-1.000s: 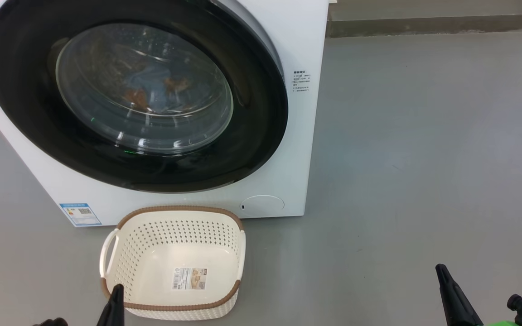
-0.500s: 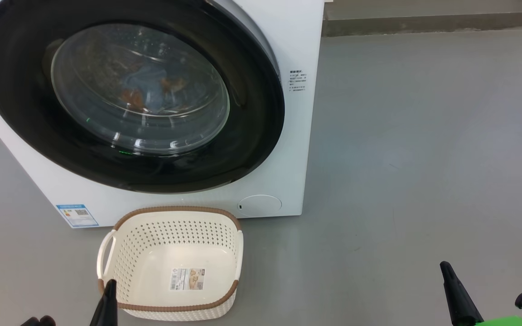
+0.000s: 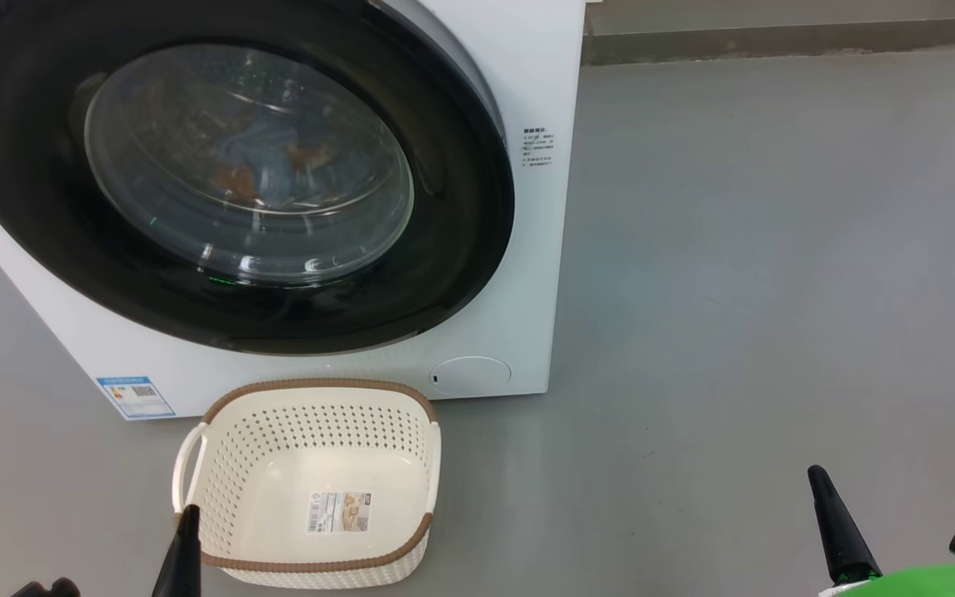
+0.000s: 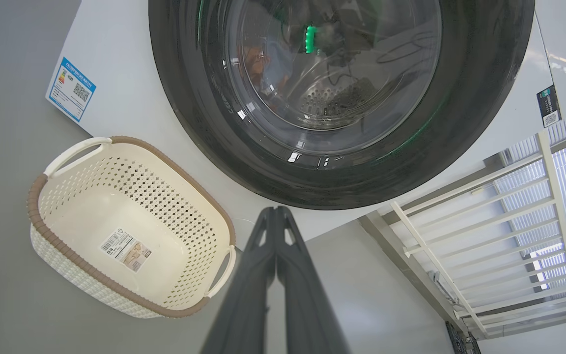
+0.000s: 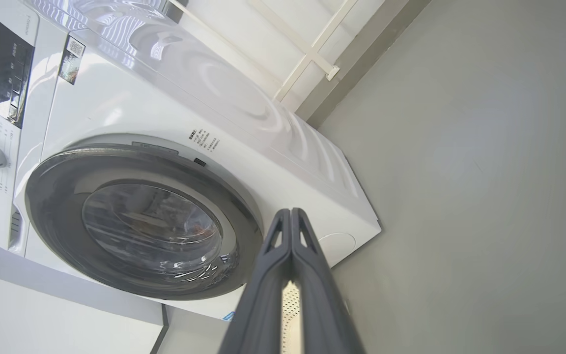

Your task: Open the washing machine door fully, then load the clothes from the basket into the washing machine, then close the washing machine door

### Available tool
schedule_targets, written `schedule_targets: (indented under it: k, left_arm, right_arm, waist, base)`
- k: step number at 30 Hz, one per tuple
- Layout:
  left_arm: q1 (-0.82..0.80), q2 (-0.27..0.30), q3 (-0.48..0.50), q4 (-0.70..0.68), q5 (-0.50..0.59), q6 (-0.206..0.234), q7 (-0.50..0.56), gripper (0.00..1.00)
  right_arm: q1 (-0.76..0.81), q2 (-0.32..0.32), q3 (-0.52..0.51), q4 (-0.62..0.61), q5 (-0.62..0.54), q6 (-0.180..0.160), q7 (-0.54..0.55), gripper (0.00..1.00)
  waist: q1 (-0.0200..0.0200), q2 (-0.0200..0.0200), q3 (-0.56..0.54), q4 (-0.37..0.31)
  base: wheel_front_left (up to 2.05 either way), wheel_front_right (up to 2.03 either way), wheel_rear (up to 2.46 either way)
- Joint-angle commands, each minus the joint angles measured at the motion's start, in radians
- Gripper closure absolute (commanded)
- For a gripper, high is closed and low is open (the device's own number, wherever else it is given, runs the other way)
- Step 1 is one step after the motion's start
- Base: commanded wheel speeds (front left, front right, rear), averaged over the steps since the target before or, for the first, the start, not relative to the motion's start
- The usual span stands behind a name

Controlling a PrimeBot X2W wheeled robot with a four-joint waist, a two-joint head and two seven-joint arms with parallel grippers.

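From my head view, the washing machine (image 3: 527, 249) stood at the far left on the grey floor (image 3: 776, 290), and the washing machine door (image 3: 453, 249) sat flush against its front. Behind the glass, the clothes (image 3: 278, 157) showed as blue and orange patches inside the drum. The basket (image 3: 320, 384) stood on the floor just in front of the machine, below the door, with the label sticker (image 3: 337, 512) on its bottom in plain sight. My left end effector (image 3: 187, 521) pointed up at the near left, overlapping the basket's near left corner. My right end effector (image 3: 819, 487) rose at the near right, well apart from the basket.

In my left wrist view, the left end effector (image 4: 275, 212) had its fingers pressed together, gripping nothing, with its tip just below the door (image 4: 199, 123). The basket (image 4: 165, 196) lay to its left, and the clothes (image 4: 263, 64) were dimly visible through the glass.

In my right wrist view, the right end effector (image 5: 290, 215) also had its fingers together and held nothing. It pointed toward the machine (image 5: 116, 113), whose door (image 5: 52, 206) was shut.
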Motion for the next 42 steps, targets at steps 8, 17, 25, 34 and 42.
schedule_targets:
  k: [8, 17, 25, 34, 42]
  left_arm:
    - [-0.066, 0.001, 0.055, -0.005, -0.113, -0.019, 0.032, 1.00]
    - [-0.078, -0.005, 0.077, 0.002, -0.193, -0.025, 0.052, 1.00]
    - [-0.090, -0.011, 0.100, 0.009, -0.273, -0.032, 0.073, 1.00]
    - [-0.104, -0.018, 0.125, 0.017, -0.362, -0.039, 0.096, 1.00]
    - [-0.116, -0.024, 0.148, 0.025, -0.442, -0.046, 0.116, 1.00]
  right_arm:
    - [-0.066, -0.001, 0.000, -0.004, 0.124, 0.001, 0.029, 1.00]
    - [-0.084, 0.003, -0.007, 0.010, 0.210, 0.001, 0.048, 1.00]
    - [-0.101, 0.008, -0.014, 0.024, 0.295, 0.001, 0.068, 1.00]
    - [-0.121, 0.013, -0.022, 0.040, 0.390, 0.001, 0.091, 1.00]
    - [-0.139, 0.017, -0.029, 0.054, 0.474, 0.001, 0.111, 1.00]
  waist:
    - [0.0000, 0.0000, 0.001, -0.007]
    - [0.0000, 0.0000, 0.003, -0.012]
    - [0.0000, 0.0000, 0.004, -0.017]
    - [0.0000, 0.0000, 0.005, -0.023]
    - [0.0000, 0.0000, 0.006, -0.028]
  base:
    - [0.00, 0.00, 0.00]
    - [0.00, 0.00, 0.00]
    - [0.00, 0.00, 0.00]
    - [0.00, 0.00, 0.00]
    - [0.00, 0.00, 0.00]
